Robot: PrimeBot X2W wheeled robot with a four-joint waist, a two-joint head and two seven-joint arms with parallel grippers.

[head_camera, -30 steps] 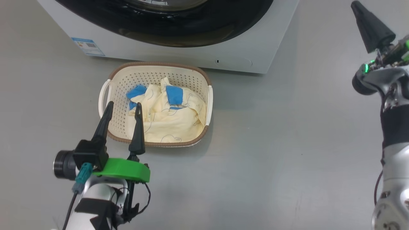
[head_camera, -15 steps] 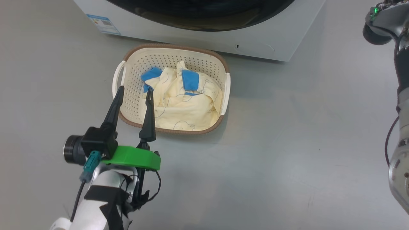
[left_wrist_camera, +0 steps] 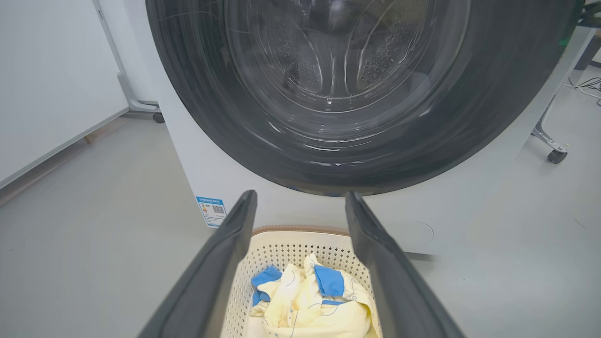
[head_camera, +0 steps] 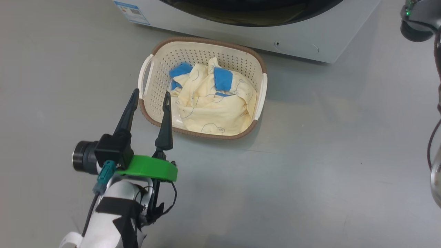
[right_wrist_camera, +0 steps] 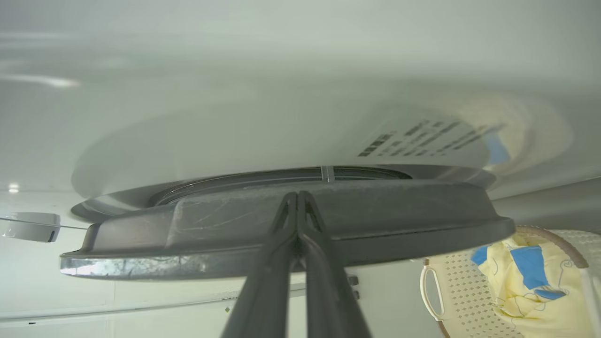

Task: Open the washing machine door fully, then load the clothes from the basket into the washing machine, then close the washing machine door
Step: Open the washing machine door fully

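My left gripper (head_camera: pixel 151 92), 2 fingers apart, hovers at the near-left rim of the basket (head_camera: pixel 203 43) of clothes (head_camera: pixel 213 103), ready to reach in, while beyond the basket my right gripper (right_wrist_camera: pixel 296 194), fingers pressed together, points at the washing machine door (right_wrist_camera: pixel 399 211) edge, likely to open it

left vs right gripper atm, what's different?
Jaws: the left gripper has its two long dark fingers spread wide; the right gripper has them pressed together.
Aim: the left gripper points over the near rim of the cream perforated basket of pale yellow clothes; the right gripper points at the edge of the glossy black round washing machine door, contact unclear.
Shared: neither holds anything.
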